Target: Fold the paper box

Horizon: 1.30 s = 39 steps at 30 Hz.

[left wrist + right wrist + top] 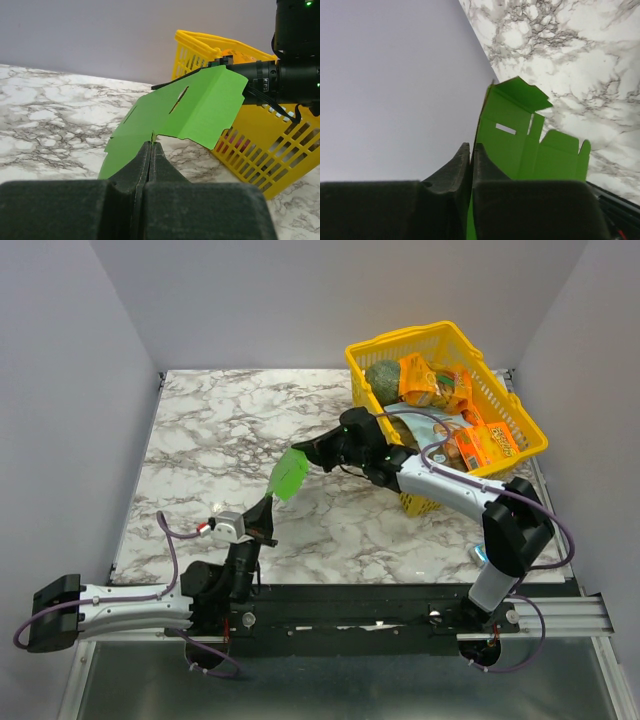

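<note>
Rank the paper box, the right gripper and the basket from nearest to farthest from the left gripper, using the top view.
1. The paper box: pinched in the left gripper, just ahead of it.
2. The right gripper: beyond, gripping the box's far end.
3. The basket: farthest, at the far right.

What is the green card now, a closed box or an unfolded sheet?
Unfolded: the paper box is one creased sheet, flaps and slot showing.
</note>
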Tool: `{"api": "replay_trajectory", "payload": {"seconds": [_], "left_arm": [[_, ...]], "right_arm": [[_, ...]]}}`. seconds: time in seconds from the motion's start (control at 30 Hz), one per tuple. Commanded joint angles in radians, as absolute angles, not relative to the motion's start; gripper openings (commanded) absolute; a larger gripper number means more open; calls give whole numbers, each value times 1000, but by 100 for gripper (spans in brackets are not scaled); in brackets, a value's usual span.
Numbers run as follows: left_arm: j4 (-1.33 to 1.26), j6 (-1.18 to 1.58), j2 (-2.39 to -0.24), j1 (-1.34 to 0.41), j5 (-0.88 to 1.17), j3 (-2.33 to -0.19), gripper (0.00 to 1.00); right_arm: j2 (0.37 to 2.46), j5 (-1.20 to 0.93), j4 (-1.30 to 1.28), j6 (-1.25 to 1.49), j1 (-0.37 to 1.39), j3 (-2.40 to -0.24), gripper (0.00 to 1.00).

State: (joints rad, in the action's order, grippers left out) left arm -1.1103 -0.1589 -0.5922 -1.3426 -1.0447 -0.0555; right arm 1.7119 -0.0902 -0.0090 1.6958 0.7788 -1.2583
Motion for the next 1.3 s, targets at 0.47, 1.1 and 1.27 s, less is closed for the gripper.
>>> {"api": "replay_trajectory", "payload": {"seconds": [0.47, 1.1, 1.27], "left_arm": [[-573, 55, -513, -1252, -683, -113, 99], [24, 135, -618, -1250, -674, -505, 99], [5, 75, -698, -1250, -776, -545, 99]], "right_arm": [[1577, 196, -279, 1615, 821, -1279, 0], [1620, 405, -419, 1537, 874, -1420, 0], [1602, 456, -426, 1542, 876, -1408, 1]]}}
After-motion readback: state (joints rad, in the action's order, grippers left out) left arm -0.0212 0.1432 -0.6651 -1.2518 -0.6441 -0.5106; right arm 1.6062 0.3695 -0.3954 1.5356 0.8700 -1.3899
